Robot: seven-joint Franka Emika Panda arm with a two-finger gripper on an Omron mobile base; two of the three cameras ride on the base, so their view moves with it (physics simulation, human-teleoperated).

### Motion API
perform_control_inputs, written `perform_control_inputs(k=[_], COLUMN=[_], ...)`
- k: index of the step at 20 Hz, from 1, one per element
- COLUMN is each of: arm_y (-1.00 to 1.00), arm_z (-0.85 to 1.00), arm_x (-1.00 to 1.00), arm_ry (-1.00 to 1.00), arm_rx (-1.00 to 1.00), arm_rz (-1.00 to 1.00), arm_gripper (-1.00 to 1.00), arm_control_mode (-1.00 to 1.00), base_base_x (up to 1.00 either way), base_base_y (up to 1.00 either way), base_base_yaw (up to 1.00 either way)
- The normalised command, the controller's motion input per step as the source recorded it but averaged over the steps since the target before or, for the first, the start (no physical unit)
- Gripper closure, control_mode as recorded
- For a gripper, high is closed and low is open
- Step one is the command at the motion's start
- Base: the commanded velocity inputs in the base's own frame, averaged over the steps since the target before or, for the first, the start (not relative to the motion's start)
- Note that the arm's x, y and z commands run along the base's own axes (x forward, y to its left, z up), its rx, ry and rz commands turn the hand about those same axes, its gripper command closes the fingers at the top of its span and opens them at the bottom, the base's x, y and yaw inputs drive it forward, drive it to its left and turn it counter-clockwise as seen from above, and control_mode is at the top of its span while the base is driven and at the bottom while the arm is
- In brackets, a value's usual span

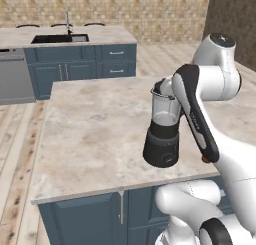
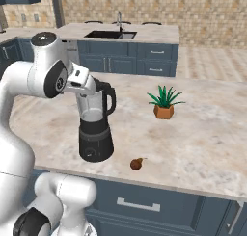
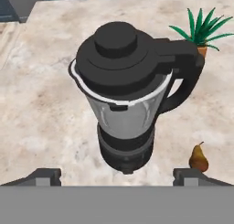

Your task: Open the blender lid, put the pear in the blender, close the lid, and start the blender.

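Nothing of the task looked done — round black blender lid (image 3: 119, 63) sat on the clear-jarred, black-based blender (image 3: 125, 113); brown pear (image 3: 198, 158) lay on the marble counter (image 3: 50, 113); end effector (image 3: 116, 176) spread wide above.

Marble-topped island (image 1: 90, 134) on blue cabinets (image 1: 85, 216) — behind it a sink counter (image 2: 144, 33), brick wall (image 2: 159, 6), wood floor (image 1: 15, 139).

Both base views flank the blender (image 1: 162, 131); hand view looks down closely.
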Motion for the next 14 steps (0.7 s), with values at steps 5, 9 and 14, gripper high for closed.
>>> perform_control_inputs(k=[5, 9, 14], arm_y=[0.00, 0.00, 0.00], arm_z=[0.42, 0.04, 0.00], arm_x=[0.27, 0.40, 0.42], arm_ry=[0.06, 0.12, 0.11], arm_rx=[-0.02, -0.02, 0.00], arm_rz=[-0.04, 0.00, 0.00], arm_gripper=[-1.00, -1.00, -1.00], arm_control_mode=[-1.00, -1.00, -1.00], base_base_x=[0.00, 0.00, 0.00], base_base_y=[0.00, 0.00, 0.00], base_base_yaw=[0.00, 0.00, 0.00])
